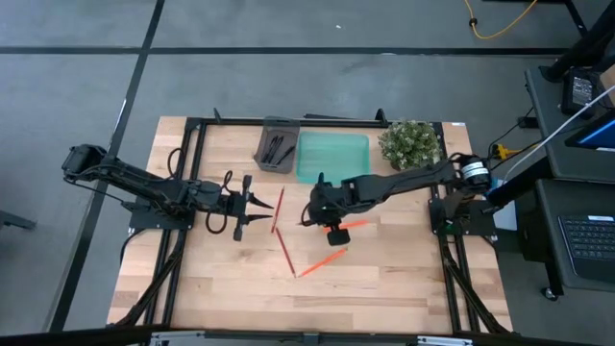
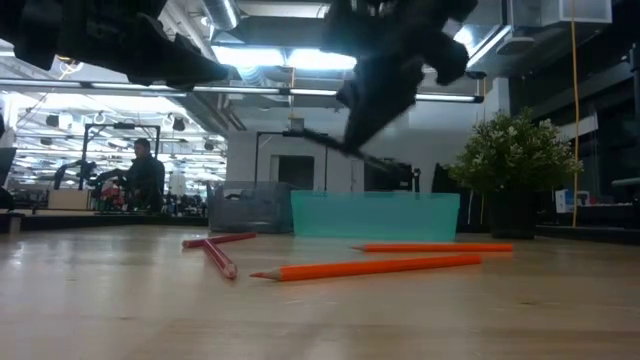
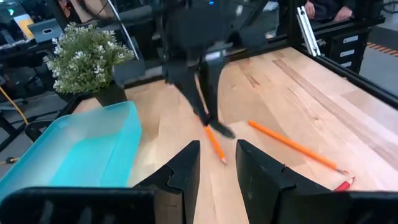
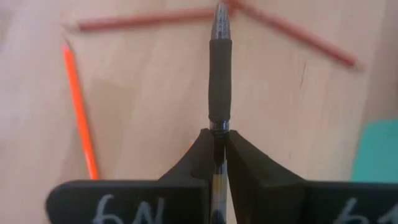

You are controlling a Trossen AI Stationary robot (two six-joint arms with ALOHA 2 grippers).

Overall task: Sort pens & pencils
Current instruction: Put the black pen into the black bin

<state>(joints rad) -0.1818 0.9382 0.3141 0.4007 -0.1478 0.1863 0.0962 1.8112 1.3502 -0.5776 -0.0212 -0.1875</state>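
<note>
a light wooden table (image 1: 384, 279) is standing on a grey floor, with a desk and keyboard at the right edge of the high view. at its far edge a grey tray (image 1: 277, 146) is holding black pens (image 1: 279, 150), beside a teal tray (image 1: 332, 156) and a potted plant (image 1: 410, 143). the right gripper (image 1: 309, 213) is pinching a black pen (image 4: 219, 68) above mid-table. red and orange pencils (image 1: 322, 261) are lying scattered near it. the left gripper (image 1: 263, 210) is hovering with its fingers (image 3: 186, 171) parted, holding nothing. in the low view a person is sitting far back in the room; both arms are showing only as dark shapes cut off at the top.
</note>
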